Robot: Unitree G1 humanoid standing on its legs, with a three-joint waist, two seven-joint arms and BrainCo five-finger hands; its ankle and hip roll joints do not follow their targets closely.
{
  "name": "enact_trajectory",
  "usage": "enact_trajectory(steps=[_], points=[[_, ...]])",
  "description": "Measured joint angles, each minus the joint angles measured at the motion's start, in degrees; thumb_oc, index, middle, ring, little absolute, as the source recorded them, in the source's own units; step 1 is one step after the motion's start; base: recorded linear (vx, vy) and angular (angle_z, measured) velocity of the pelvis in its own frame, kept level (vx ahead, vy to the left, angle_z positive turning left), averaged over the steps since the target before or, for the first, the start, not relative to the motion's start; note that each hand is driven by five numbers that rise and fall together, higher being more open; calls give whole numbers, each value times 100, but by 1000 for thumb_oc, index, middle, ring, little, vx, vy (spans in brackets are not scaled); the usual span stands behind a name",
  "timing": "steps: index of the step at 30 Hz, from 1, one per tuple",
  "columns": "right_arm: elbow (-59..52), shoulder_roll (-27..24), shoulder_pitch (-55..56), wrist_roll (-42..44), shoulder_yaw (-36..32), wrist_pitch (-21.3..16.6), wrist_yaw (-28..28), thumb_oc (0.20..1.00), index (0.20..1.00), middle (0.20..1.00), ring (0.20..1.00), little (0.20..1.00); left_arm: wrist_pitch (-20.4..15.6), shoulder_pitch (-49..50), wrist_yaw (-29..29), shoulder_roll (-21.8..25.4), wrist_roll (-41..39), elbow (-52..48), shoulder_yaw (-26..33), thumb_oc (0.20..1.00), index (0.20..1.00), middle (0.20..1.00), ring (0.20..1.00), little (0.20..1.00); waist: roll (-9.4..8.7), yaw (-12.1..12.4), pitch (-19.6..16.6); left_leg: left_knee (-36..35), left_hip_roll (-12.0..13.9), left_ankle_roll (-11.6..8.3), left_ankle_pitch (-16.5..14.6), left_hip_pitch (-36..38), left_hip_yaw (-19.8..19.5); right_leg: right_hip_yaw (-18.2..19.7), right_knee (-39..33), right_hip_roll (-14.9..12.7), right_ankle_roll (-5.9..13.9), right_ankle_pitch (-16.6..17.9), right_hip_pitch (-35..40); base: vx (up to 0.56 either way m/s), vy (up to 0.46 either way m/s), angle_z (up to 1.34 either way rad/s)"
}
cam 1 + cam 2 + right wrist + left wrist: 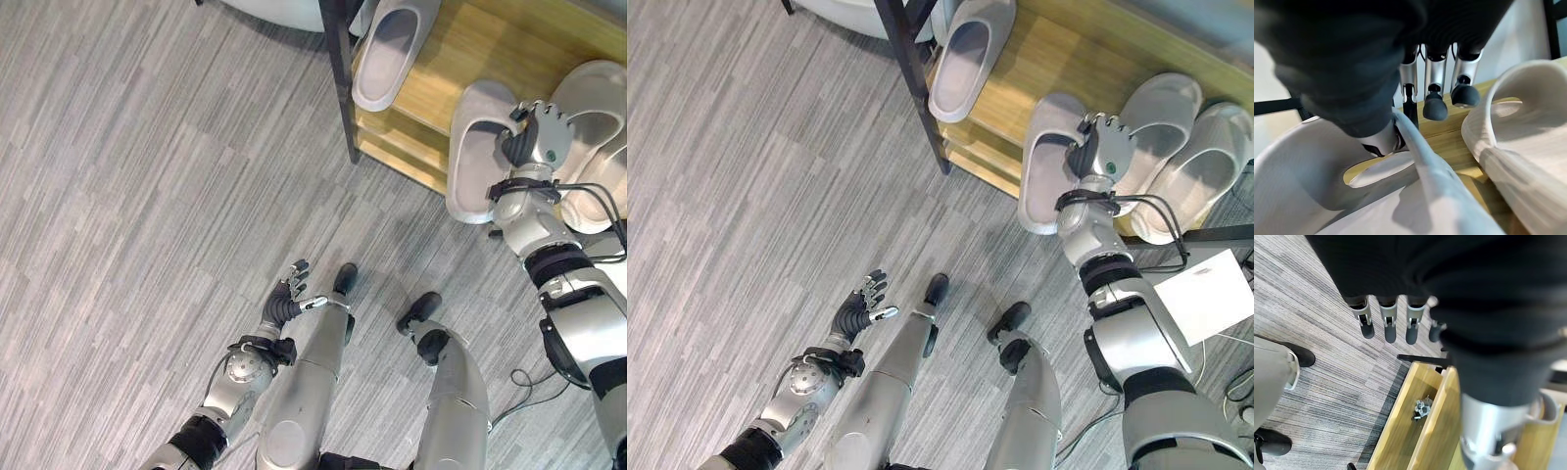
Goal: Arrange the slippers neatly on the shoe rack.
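Right hand (pixel 1104 149) on shoe rack (pixel 1058 59), thumb hooked inside grey slipper (pixel 1043 162), fingers curled. Left hand (pixel 860 305) well clear of rack, fingers spread, empty.

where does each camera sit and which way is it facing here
Left eye view: on the head, looking down at the shoe rack, the slippers and floor; both arms show, the right hand at the slipper overhanging the shelf edge.
Right eye view: beside it, same scene, left hand open over the floor.
Left wrist view: along the straight fingers toward floor and rack.
Right wrist view: very close, thumb inside that slipper's strap, fingers above the shelf.
Shared: rack and slippers.
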Motion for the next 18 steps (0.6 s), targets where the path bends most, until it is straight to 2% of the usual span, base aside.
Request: enact_trajectory(steps=[3, 7, 11, 12, 13, 18], points=[[240, -148, -275, 196, 2, 0, -24, 200, 200, 200, 200, 200, -3, -11, -12, -7, -39, -4, -30, 1000, 1000, 1000, 1000, 1000, 28, 12, -6, -65, -90, -40, 38, -3, -114, -101, 71, -112, 18, -71, 2, 64, -18, 24], [302, -316, -516, 314, 8, -8, -57, 200, 200, 200, 200, 200, -3, -29, -25, -10, -99, -13, -27, 1000, 1000, 1000, 1000, 1000, 46, 218, -16, -199, -135, -145, 138, 27, -231, -222, 70, -150, 80, -94, 24, 112, -41, 16], [311, -329, -657, 378, 14, -15, -53, 200, 200, 200, 200, 200, -3, -35, -80, -21, -101, -16, -44, 1000, 1000, 1000, 1000, 1000, 52, 354, -18, -343, -138, -171, 160, 157, -300, -315, 59, -175, 72, -157, 134, 68, -22, 12], [313, -330, -699, 433, 16, -26, -50, 442, 442, 442, 442, 442, -4, -39, -102, -24, -99, -11, -86, 1000, 1000, 1000, 1000, 1000, 63, 413, -21, -420, -139, -174, 164, 266, -304, -330, 30, -184, 91, -175, 232, 62, -7, 3], [316, -330, -704, 481, 15, -27, -44, 1000, 1000, 1000, 1000, 1000, -4, -52, -102, -23, -99, -7, -116, 1000, 1000, 1000, 1000, 1000, 64, 429, -21, -454, -140, -174, 164, 323, -312, -343, 11, -184, 101, -181, 289, 53, -5, 5], [804, -385, -849, 876, 165, -157, 247, 1000, 1000, 1000, 1000, 1000, -8, -185, -132, -23, -101, -9, -235, 1000, 1000, 1000, 1000, 1000, 86, 473, -34, -505, -164, -176, 174, 455, -445, -493, -70, -186, 134, -200, 515, 31, 2, 11]])
